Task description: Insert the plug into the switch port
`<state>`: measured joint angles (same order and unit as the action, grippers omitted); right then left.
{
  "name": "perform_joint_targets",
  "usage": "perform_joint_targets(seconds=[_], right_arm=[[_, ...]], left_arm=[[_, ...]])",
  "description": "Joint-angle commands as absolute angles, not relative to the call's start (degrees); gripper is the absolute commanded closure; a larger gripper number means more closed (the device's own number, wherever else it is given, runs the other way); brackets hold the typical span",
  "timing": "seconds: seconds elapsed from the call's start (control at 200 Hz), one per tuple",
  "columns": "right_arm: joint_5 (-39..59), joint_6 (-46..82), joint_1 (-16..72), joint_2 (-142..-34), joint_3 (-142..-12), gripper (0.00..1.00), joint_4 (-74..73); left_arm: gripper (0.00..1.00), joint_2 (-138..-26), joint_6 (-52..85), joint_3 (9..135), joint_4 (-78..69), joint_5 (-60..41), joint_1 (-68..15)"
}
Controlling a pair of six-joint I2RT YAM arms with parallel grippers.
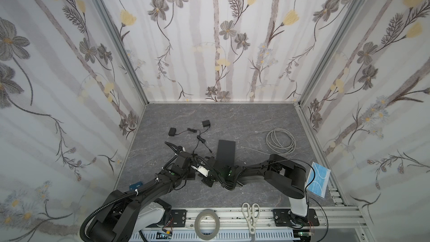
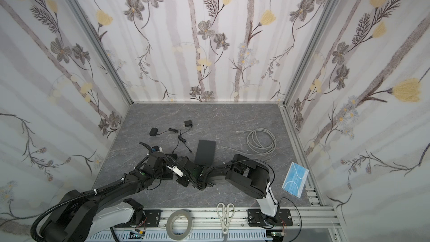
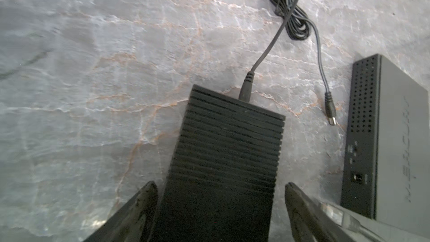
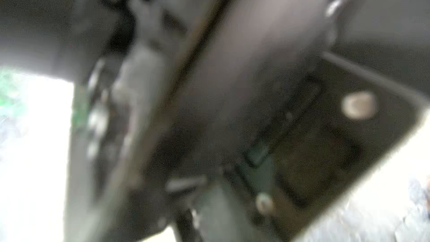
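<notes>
The switch [image 3: 400,136] is a flat dark grey box, seen in both top views [image 1: 226,150] [image 2: 205,151]. Its perforated side wall carries a small port [image 3: 358,178]. A loose barrel plug [image 3: 330,114] on a thin black cable lies on the floor just beside that wall [image 1: 210,152]. My left gripper [image 3: 220,183] is open and straddles a ribbed black box [image 3: 230,140]; a gap shows at one finger. A second cable end [image 3: 245,88] sits in that box's far face. My right gripper [image 1: 207,176] is low beside the left arm. Its wrist view is blurred, so whether it holds anything is hidden.
Two black power adapters [image 1: 172,132] [image 1: 206,123] with tangled black cable [image 3: 290,12] lie farther back. A coiled grey network cable [image 1: 280,141] lies at the right. Scissors [image 1: 250,215] and a tape roll [image 1: 207,223] rest on the front rail, with a blue face mask [image 1: 317,179] near the right wall.
</notes>
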<state>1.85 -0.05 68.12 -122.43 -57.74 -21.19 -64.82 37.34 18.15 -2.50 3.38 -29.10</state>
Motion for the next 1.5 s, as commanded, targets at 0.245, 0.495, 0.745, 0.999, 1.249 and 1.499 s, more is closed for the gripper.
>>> perform_joint_targets(seconds=[0.245,0.495,0.745,0.999,1.249,1.499], right_arm=[[13.23,-2.88,69.61,-119.25,-52.24,0.88,-37.65],[12.62,-4.68,69.23,-118.84,-53.97,0.88,-37.66],[7.23,-2.70,68.38,-119.78,-56.75,0.87,-32.97],[2.53,0.16,68.62,-118.17,-50.96,0.85,-32.70],[0.04,2.19,69.26,-118.97,-49.63,0.83,-31.00],[1.16,0.65,71.23,-119.79,-51.53,0.58,-29.23]], left_arm=[[0.15,-70.97,40.69,23.81,-13.89,-34.35,-29.47],[0.16,-76.53,42.31,24.25,-17.76,-36.38,-30.24],[0.17,-75.10,41.74,25.96,-10.38,-30.63,-31.33],[0.17,-70.52,39.06,30.59,3.51,-20.75,-29.69],[0.12,-57.92,40.43,37.59,16.59,-11.75,-21.58],[0.11,-48.70,39.02,40.46,25.97,-11.82,-18.54]])
